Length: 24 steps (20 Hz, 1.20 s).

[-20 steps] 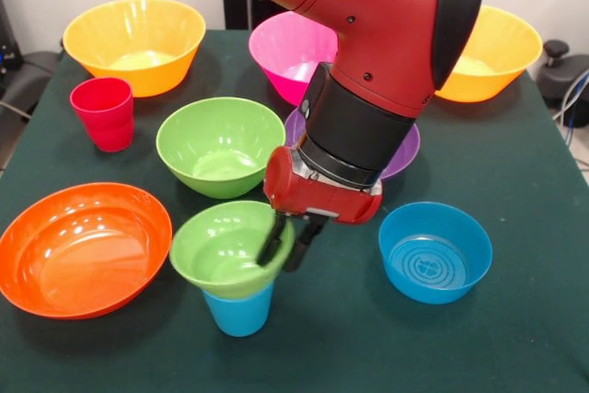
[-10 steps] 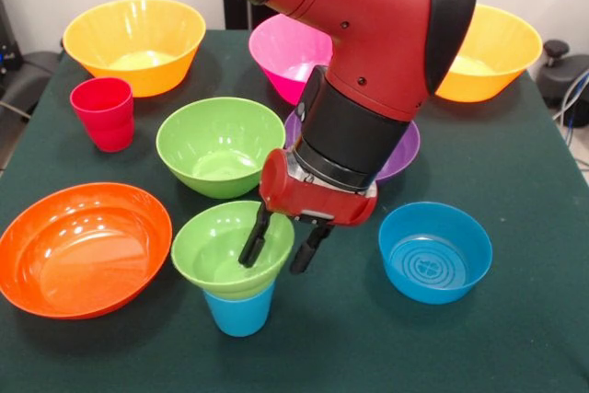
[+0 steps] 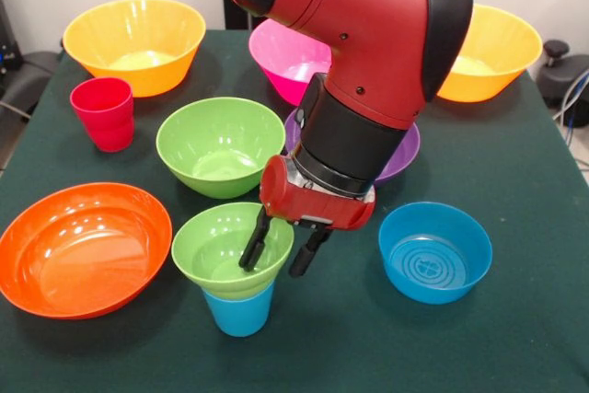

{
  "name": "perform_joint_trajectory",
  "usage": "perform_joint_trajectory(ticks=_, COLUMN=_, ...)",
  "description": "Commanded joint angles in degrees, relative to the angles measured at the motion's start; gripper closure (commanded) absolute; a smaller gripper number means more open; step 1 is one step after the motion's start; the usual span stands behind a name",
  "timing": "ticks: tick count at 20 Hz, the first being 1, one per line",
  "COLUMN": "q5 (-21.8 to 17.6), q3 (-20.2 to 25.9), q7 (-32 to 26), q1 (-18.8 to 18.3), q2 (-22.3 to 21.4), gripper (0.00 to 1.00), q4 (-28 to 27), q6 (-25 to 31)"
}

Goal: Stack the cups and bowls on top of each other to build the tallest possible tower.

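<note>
Bare cloth lies open between the small green bowl [image 3: 232, 250] and the blue bowl [image 3: 434, 251]; the orange bowl [image 3: 83, 248] crowds the other side.

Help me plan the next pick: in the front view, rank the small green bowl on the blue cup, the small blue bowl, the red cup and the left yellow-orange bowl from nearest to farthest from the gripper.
From the gripper:
1. Small green bowl, right at the fingertips, atop the blue cup.
2. Small blue bowl, picture right.
3. Red cup, upper left.
4. Left yellow-orange bowl, far upper left corner.
</note>
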Motion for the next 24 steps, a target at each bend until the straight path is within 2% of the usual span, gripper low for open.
perform_joint_trajectory(ticks=1, q5=-4.44, q3=5.56, q7=-5.98, q1=-0.63, q2=1.08, gripper=0.00, q4=-2.26, q6=6.84)
perform_joint_trajectory(ticks=7, q5=-4.18, q3=4.09, q7=-4.94, q1=0.54, q2=0.88, gripper=0.00, q4=-3.37, q6=8.72)
perform_joint_trajectory(ticks=11, q5=-3.77, q3=6.25, q7=-6.82, q1=-0.15, q2=-0.55, gripper=0.00, q4=-2.00, q6=8.78)
perform_joint_trajectory(ticks=24, q5=-3.94, q3=8.27, q7=-8.53, q1=-2.50, q2=2.76, gripper=0.00, q4=-4.64, q6=6.93)
